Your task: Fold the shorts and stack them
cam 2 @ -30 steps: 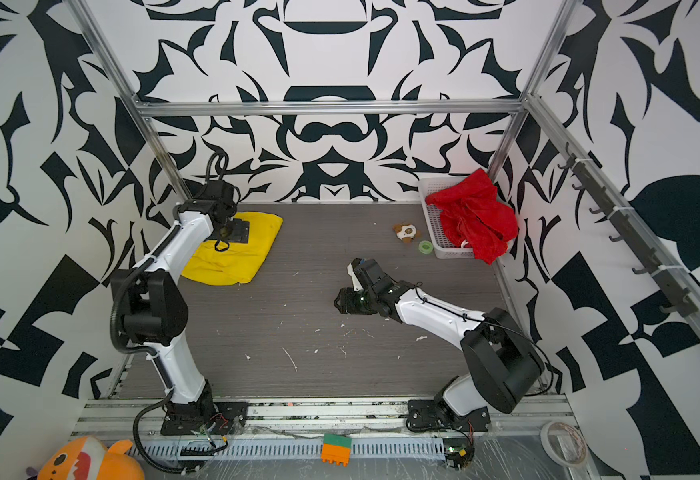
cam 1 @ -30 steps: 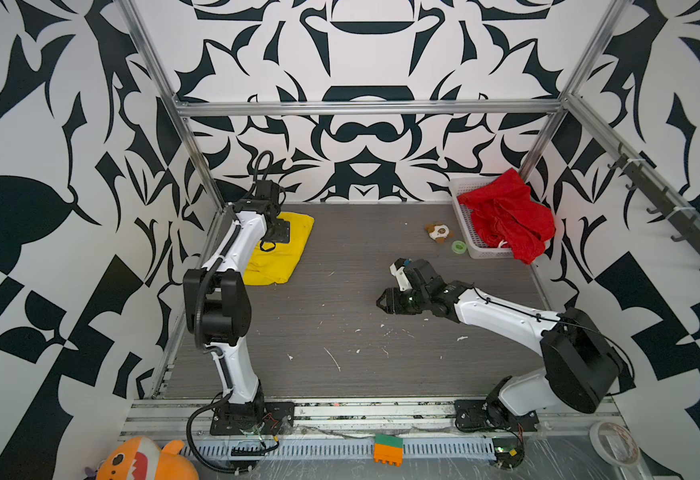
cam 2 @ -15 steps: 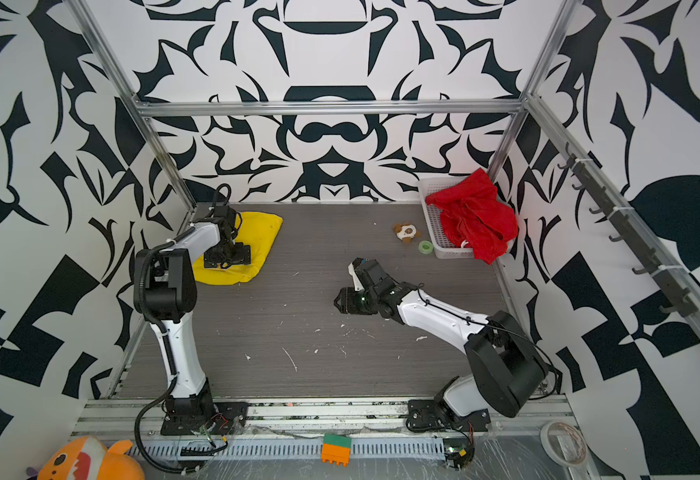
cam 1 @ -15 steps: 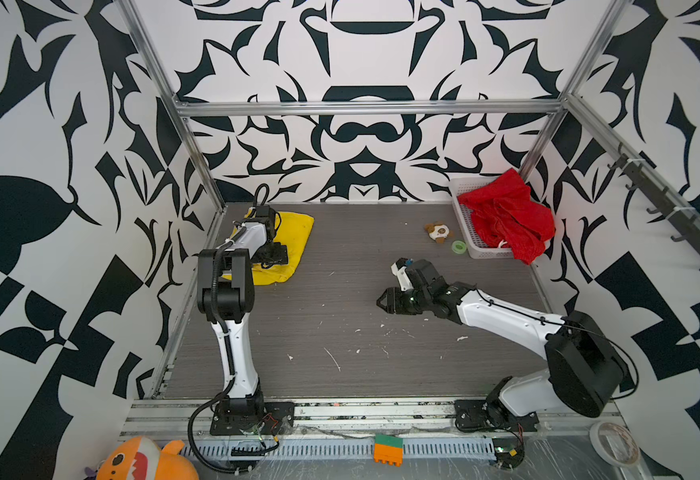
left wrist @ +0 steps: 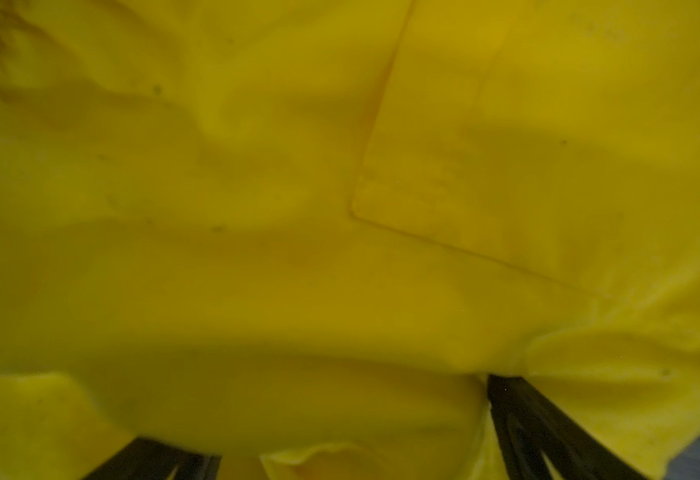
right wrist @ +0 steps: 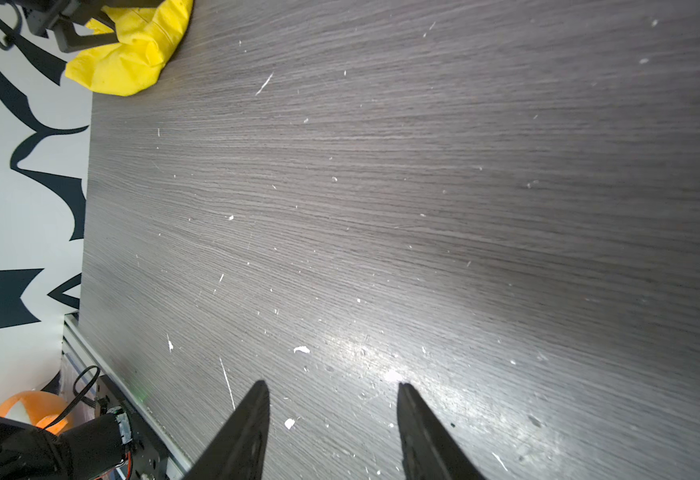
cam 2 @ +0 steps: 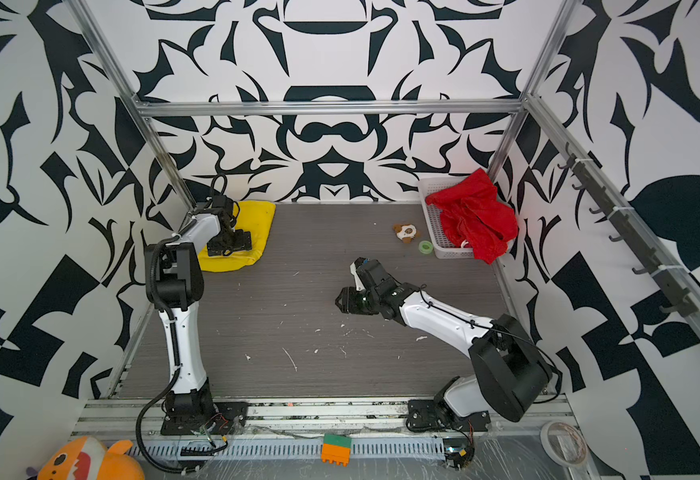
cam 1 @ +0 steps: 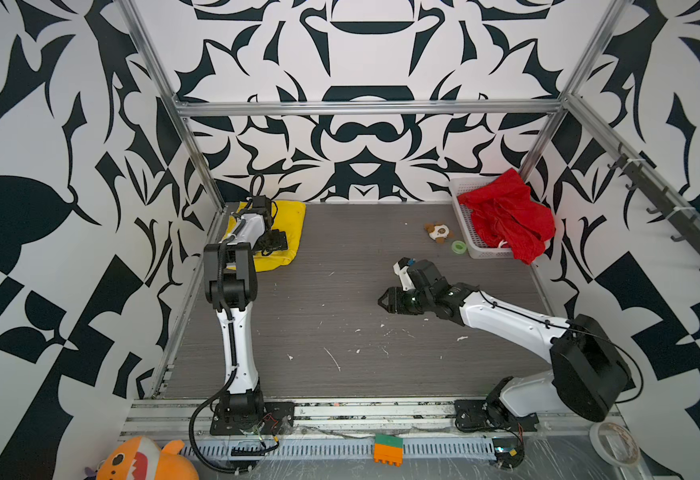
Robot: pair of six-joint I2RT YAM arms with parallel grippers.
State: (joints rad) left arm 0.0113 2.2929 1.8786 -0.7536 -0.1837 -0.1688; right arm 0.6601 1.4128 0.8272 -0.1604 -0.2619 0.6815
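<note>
The yellow shorts (cam 1: pixel 294 224) (cam 2: pixel 262 224) lie folded flat in the back left corner of the table. My left gripper (cam 1: pixel 274 246) (cam 2: pixel 232 243) rests on top of them, jaws spread wide. In the left wrist view yellow fabric (left wrist: pixel 257 208) fills the frame and bulges between the two dark fingers (left wrist: pixel 523 419). The red shorts (cam 1: pixel 506 216) (cam 2: pixel 473 216) hang crumpled over the white mesh basket (cam 1: pixel 462 195) (cam 2: pixel 432 192) at the back right. My right gripper (cam 1: pixel 385 301) (cam 2: pixel 342 301) (right wrist: pixel 331 383) hovers open over bare table near the middle, holding nothing. The yellow shorts (right wrist: pixel 132 62) also show far off in the right wrist view.
A small brown-and-white plush toy (cam 1: pixel 437 232) (cam 2: pixel 406 232) and a green tape roll (cam 1: pixel 458 246) (cam 2: pixel 425 246) lie just left of the basket. Patterned walls and metal frame posts close in the table. An orange shark plush (cam 1: pixel 144 461) and an orange-green block (cam 1: pixel 388 449) sit beyond the front rail.
My left gripper has come down onto the yellow shorts, which have shifted toward the back wall, and that arm's elbow has swung in over the table edge. The right arm has not moved.
</note>
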